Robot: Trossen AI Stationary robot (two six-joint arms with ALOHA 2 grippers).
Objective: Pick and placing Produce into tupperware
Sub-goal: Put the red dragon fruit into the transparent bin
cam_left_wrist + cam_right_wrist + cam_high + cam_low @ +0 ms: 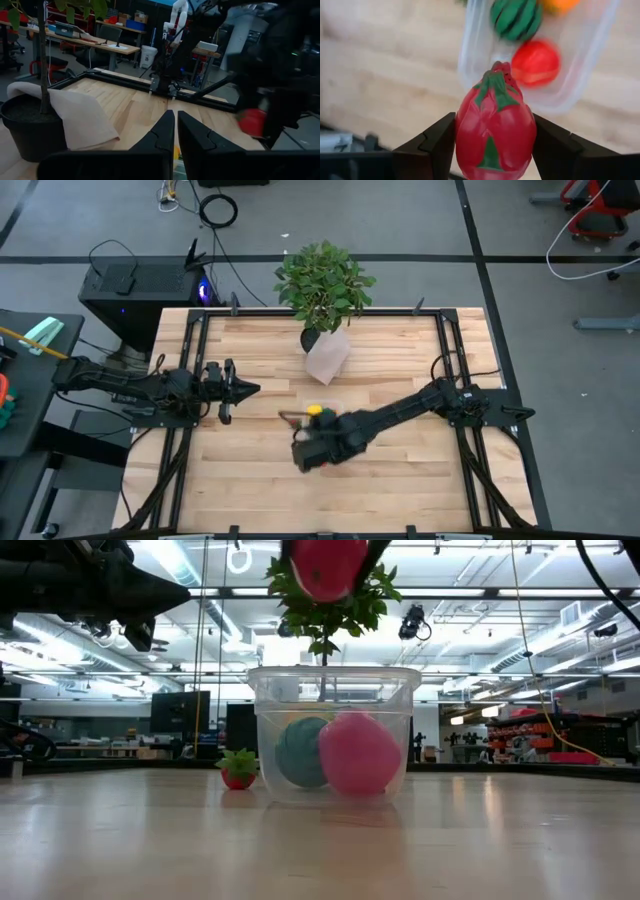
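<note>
My right gripper [495,125] is shut on a red toy fruit with green leaves [495,112], high above the tupperware [333,730]. In the low view the fruit [328,565] shows at the top edge. The clear tub [470,55] stands on the table and holds a striped green piece [516,17], a red one [536,62] and an orange one [560,4]. A small red piece with green leaves [238,768] lies on the table beside the tub. My left gripper [250,388] waits shut at the table's left, pointing level. My right gripper pinches the red fruit by its two opposite sides [465,135] between its two fingers. The fingers come from above, pointing steeply down. The fruit is lifted clear, over the tub's open top, its leafy end pointing down toward the tub.
A leafy potted plant [322,280] in a pale wrapped pot [328,355] stands at the table's far middle, just beyond the tub. A black frame rail [445,340] runs along the table's sides. Bare wood lies toward the near edge [330,500].
</note>
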